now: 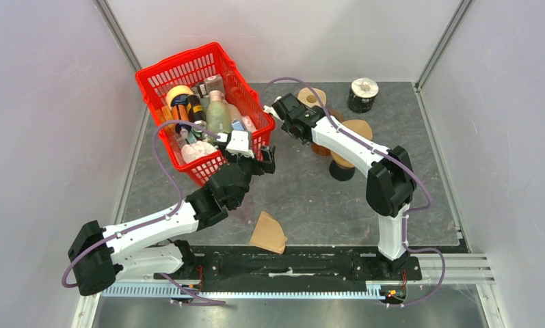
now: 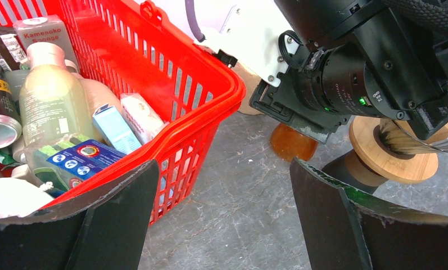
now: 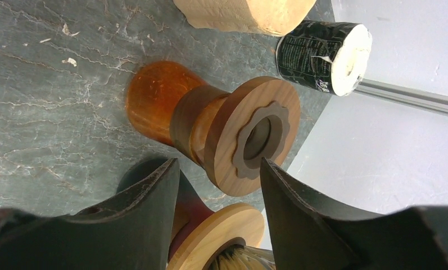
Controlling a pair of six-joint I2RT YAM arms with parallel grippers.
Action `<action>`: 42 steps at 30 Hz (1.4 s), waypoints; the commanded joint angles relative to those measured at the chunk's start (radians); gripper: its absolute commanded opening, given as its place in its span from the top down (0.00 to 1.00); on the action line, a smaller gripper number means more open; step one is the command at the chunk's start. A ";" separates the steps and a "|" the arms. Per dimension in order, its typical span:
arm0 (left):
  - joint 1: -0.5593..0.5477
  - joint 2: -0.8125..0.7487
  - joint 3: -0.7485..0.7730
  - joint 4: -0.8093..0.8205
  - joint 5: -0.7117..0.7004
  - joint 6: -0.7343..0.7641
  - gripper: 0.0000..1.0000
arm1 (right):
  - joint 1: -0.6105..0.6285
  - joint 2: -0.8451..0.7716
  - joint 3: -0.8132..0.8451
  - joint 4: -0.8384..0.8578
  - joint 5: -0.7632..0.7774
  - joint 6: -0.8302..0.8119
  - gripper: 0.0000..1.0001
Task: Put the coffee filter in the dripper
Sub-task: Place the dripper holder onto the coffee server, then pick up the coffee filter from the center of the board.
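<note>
Status: nothing visibly done on the task, nothing held.

Coffee filter: brown paper cone, lying flat on the surface. It is on the near side of both sets of fingers and well apart from each, nearer the left ones than the right. Nothing touches it.

Left fingers: spread wide and empty, with bare surface showing between them. A red basket of bottles and packets sits just to their left. Its corner rim is close, but I can make out no contact.

Right fingers: parted, with nothing between them. Just past their tips stands an amber dripper with a wooden collar. Its opening is bare, no paper in it. A dark dripper with a like collar sits beside it, partly hidden by the fingers. Something pale and streaked shows at its mouth, and I cannot tell what.

Farther past the tips are a black-wrapped roll and a tan roll. Neither belongs to the job.

Judgement: all steps remain. One set of fingers has to come back to the filter, grip it, carry it out to a dripper and seat it in the collar. The left fingers look better placed for the pick. Which of the two drippers is meant is not settled by what shows here; the amber one is plainly vacant.
</note>
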 commanded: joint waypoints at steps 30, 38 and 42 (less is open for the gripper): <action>0.016 -0.073 0.012 -0.062 0.040 -0.053 0.06 | 0.008 -0.691 -0.363 0.190 -0.292 0.482 0.03; 0.016 -0.083 0.052 -0.174 0.081 -0.090 0.06 | 0.077 -0.765 -0.558 0.258 -0.872 0.685 0.03; 0.015 -0.106 0.068 -0.244 0.103 -0.130 0.06 | 0.218 -0.684 -0.624 0.282 -0.737 0.688 0.03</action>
